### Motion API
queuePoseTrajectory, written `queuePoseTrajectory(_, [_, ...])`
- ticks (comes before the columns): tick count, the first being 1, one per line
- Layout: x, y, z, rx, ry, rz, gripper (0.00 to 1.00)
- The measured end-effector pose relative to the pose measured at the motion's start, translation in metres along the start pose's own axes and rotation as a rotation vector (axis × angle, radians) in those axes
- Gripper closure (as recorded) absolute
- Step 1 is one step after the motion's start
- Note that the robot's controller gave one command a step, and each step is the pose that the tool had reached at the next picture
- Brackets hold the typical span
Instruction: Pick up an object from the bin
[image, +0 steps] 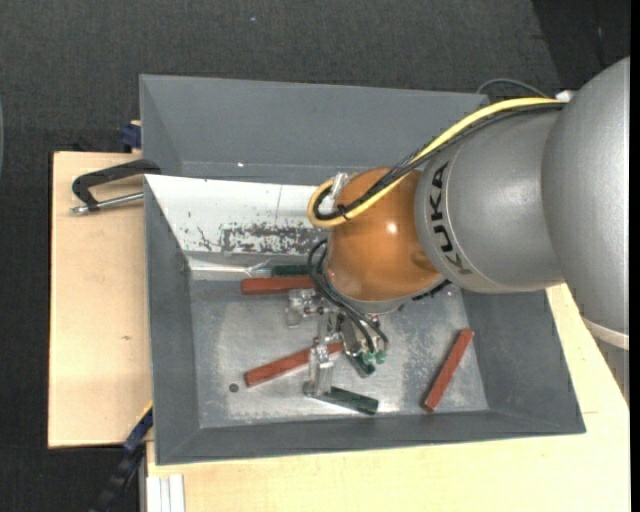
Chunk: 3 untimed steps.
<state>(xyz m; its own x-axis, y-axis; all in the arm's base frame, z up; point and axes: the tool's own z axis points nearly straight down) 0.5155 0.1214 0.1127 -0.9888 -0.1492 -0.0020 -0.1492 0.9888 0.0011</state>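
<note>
My gripper (324, 358) hangs low over the middle of the bin floor, below the orange cover. Its metal tip comes down at the right end of a red stick (277, 369) that lies slanted on the floor to its left. A dark green stick (346, 400) lies just below the gripper, near the bin's front wall. Behind the gripper, another red stick (270, 285) lies flat by the back wall, and a second green stick (291, 269) sits just above it.
A third red stick (447, 370) lies slanted on the right side of the floor, apart from the gripper. The arm's grey body and orange cover hide the bin's right rear part. A small dark speck (233, 388) sits at the front left.
</note>
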Motion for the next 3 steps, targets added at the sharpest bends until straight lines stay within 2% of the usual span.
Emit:
queuePoseTrajectory(1, [0.009,0.021,0.004,0.000,0.002,0.078,0.00])
queuePoseTrajectory(2, [-0.008,0.019,0.038,0.000,-0.002,-0.204,0.00])
queuePoseTrajectory(3, [-0.008,-0.008,0.042,0.000,0.001,-0.055,1.00])
